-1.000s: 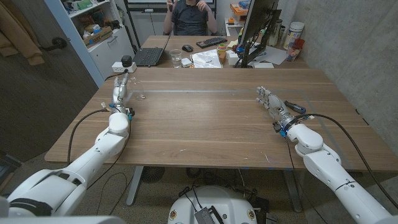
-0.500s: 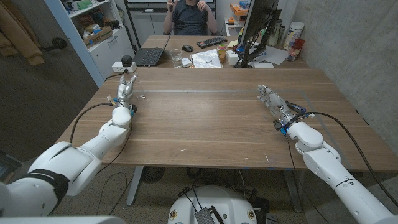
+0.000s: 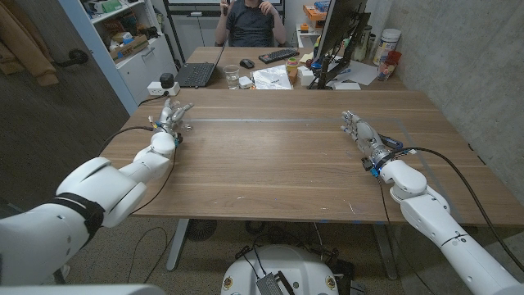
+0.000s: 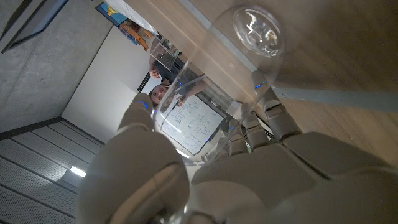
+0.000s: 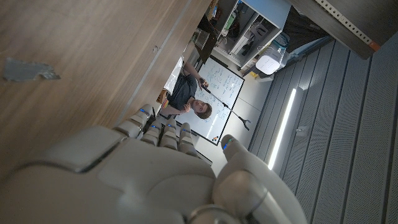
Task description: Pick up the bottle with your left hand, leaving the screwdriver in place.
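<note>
At the counter's point(image 3: 270, 156) ten o'clock, the left hand point(image 3: 171, 117) cups the clear bottle point(image 4: 211, 81). Firm the hold before lifting; leave the screwdriver point(image 3: 391, 140) beside the idle, empty right hand point(image 3: 360, 131).

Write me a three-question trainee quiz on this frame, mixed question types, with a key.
1. True or false: the left hand has its fingers around the clear bottle.
2. Which hand is nearer the screwdriver? A) left B) right
3. Fill in: the right hand holds ____.

Key:
1. True; the left wrist view shows the fingers around it.
2. B; it lies just beside the right hand.
3. Nothing.
</note>
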{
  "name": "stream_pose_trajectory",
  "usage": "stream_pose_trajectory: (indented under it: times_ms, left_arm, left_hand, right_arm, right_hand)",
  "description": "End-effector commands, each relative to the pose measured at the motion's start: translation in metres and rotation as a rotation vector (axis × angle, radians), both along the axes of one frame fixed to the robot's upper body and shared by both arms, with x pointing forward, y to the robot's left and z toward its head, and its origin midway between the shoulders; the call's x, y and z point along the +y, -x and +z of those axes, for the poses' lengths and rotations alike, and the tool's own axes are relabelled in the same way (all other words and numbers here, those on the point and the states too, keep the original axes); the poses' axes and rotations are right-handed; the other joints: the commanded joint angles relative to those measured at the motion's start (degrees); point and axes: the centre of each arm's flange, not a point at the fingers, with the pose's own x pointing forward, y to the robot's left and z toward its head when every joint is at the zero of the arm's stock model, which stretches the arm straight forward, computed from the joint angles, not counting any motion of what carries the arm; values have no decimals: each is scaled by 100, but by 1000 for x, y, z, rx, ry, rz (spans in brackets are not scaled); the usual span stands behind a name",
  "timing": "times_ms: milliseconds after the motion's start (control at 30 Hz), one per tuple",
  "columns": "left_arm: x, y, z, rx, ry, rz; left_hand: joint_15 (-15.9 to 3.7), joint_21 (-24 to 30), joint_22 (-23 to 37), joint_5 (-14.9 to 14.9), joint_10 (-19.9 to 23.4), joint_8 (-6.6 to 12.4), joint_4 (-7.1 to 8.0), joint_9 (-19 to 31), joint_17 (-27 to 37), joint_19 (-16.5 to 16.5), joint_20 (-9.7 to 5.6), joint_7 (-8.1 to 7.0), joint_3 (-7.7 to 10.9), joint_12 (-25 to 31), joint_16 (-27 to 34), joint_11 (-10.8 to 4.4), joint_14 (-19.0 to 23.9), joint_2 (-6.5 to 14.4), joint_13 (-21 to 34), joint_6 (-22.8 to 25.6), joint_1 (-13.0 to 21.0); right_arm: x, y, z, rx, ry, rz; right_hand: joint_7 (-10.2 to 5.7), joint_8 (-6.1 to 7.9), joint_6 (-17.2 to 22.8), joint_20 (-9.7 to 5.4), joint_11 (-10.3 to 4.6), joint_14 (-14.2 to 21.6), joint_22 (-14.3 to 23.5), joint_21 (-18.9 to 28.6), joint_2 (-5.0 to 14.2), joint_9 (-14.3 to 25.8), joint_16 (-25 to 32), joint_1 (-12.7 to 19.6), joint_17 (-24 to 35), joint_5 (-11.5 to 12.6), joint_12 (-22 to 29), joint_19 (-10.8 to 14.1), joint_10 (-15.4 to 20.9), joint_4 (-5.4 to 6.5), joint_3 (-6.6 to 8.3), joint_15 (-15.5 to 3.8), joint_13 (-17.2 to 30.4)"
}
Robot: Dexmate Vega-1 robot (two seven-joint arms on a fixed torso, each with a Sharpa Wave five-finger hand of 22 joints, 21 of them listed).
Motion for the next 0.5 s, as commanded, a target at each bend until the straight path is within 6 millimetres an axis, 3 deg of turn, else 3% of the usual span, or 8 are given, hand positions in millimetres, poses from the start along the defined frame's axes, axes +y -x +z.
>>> stream_pose_trajectory:
  times_ms: [33,100,133,233,333,500]
  left_arm:
    - [-8,-2,10,-9,-46,89]
    - [-9,1,11,-40,-55,132]
    - [-9,1,12,-45,-42,130]
    - [-11,3,14,-64,-60,156]
    - [-12,2,16,-59,-70,150]
    - [-14,5,17,-89,-87,161]
  left_hand:
    - [-447,274,71,-369,696,82,-15,24,47,850,-398,129,161,160,185,-115,935,517,42,602,1093]
    - [-687,452,104,-539,1075,191,-20,36,68,1214,-565,186,281,235,288,-199,1450,777,51,1138,1556]
    - [-795,572,126,-656,1358,246,-12,41,68,1402,-739,232,336,301,316,-290,1718,859,58,1461,1741]
    - [-1132,947,188,-876,2285,482,44,65,72,1841,-950,216,472,535,478,-485,2695,1049,70,2582,2008]
    - [-1317,1265,231,-937,2840,597,60,80,51,2154,-1137,229,594,659,525,-677,3321,1109,75,3268,2108]
    - [-1447,1669,262,-974,3597,704,132,102,61,2399,-1309,228,752,837,630,-740,4279,1151,107,4096,2124]
  right_arm:
    - [-4,-2,2,-5,-1,-9]
    - [-4,-2,2,-4,-4,-9]
    - [-4,-3,2,-3,-2,-9]
    - [-3,-3,2,-4,-1,-7]
    - [-2,-4,3,-7,3,-8]
    - [-2,-3,4,-14,6,-7]
  right_hand:
    - [22,36,48,12,7,16,19,25,232,23,15,-38,26,58,34,11,17,14,-13,16,5]
    - [20,36,52,9,7,14,19,25,232,23,13,-39,26,59,33,11,15,15,-14,14,5]
    - [18,35,52,5,6,16,19,25,232,23,14,-39,27,59,33,9,14,15,-15,14,5]
    - [17,34,53,6,10,17,19,24,233,23,14,-41,27,60,35,6,20,17,-16,14,5]
    - [17,33,54,-1,3,17,19,22,233,23,14,-42,27,61,33,-1,17,18,-18,13,5]
    - [26,32,58,-17,6,15,19,20,234,23,13,-45,28,62,31,-9,13,20,-21,13,5]
